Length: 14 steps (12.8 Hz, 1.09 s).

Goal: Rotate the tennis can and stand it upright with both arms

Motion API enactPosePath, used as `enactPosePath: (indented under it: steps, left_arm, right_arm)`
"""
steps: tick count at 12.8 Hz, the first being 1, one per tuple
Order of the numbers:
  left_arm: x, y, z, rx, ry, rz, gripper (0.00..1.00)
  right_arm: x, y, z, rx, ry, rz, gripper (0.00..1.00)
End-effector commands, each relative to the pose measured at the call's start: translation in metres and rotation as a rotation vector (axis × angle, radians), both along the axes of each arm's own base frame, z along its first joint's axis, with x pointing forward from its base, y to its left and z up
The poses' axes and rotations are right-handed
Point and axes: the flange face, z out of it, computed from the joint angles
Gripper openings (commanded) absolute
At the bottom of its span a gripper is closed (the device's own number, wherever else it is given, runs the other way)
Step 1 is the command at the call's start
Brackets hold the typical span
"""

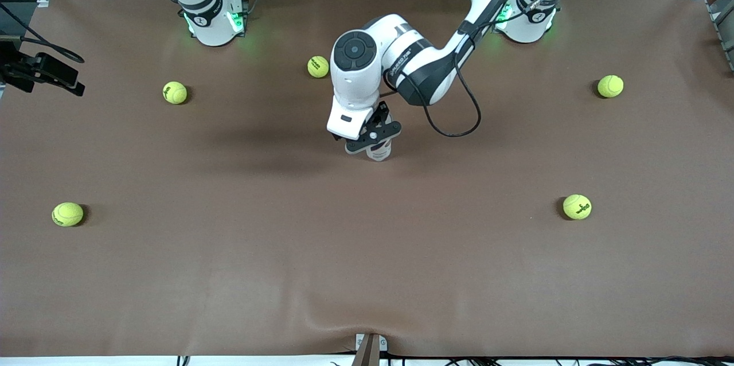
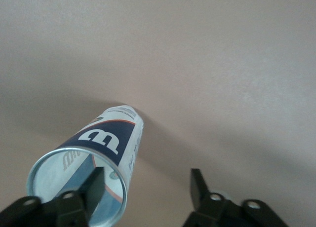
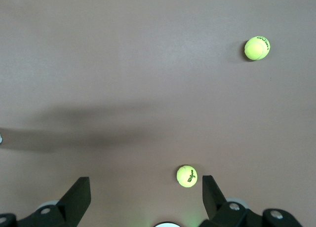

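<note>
Here the tennis can (image 2: 101, 158) stands upright near the middle of the brown table (image 1: 367, 251), a slim cylinder with a thin silver rim around its open mouth. Its wall carries a navy band with a large white "W", white panels and some small print too fine to read. Nothing can be made out inside it. In the front view the can (image 1: 379, 152) is mostly hidden under the left arm's hand.

The left gripper (image 2: 148, 185) hangs over the can's mouth with its black fingers spread apart; one finger (image 2: 94, 185) overlaps the rim while the other stands clear beside it, so the jaws grasp nothing.

The right gripper (image 3: 145, 192) waits high near its own base, fingers wide and empty, looking down on bare matte cloth and two fuzzy yellow-green tennis balls (image 3: 186, 176), the nearer printed "Wilson" in dark letters.

Five such balls (image 1: 175, 92) lie scattered well apart over the table.
</note>
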Motion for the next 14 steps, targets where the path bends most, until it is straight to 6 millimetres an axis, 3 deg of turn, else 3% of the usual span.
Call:
enactPosePath:
  steps: [1,3,6,11,14]
  left_arm:
    - [-0.004,0.007,0.031,0.013,-0.01,0.02,1.0]
    - [0.001,0.016,0.053,-0.002,-0.029,0.029,1.0]
    - [0.031,0.053,0.079,-0.017,-0.056,0.001,1.0]
    - [0.083,0.132,0.106,0.008,-0.071,-0.112,1.0]
    - [0.12,0.198,0.119,0.01,-0.078,-0.146,1.0]
  right_arm:
    - [-0.006,0.0,0.005,-0.016,-0.008,-0.003,1.0]
    - [-0.005,0.0,0.006,-0.018,-0.014,-0.003,1.0]
    - [-0.006,-0.001,0.006,-0.019,-0.005,-0.005,1.0]
    - [-0.005,-0.003,0.006,-0.02,-0.017,-0.019,1.0]
    - [-0.002,-0.002,0.007,-0.019,-0.028,-0.018,1.0]
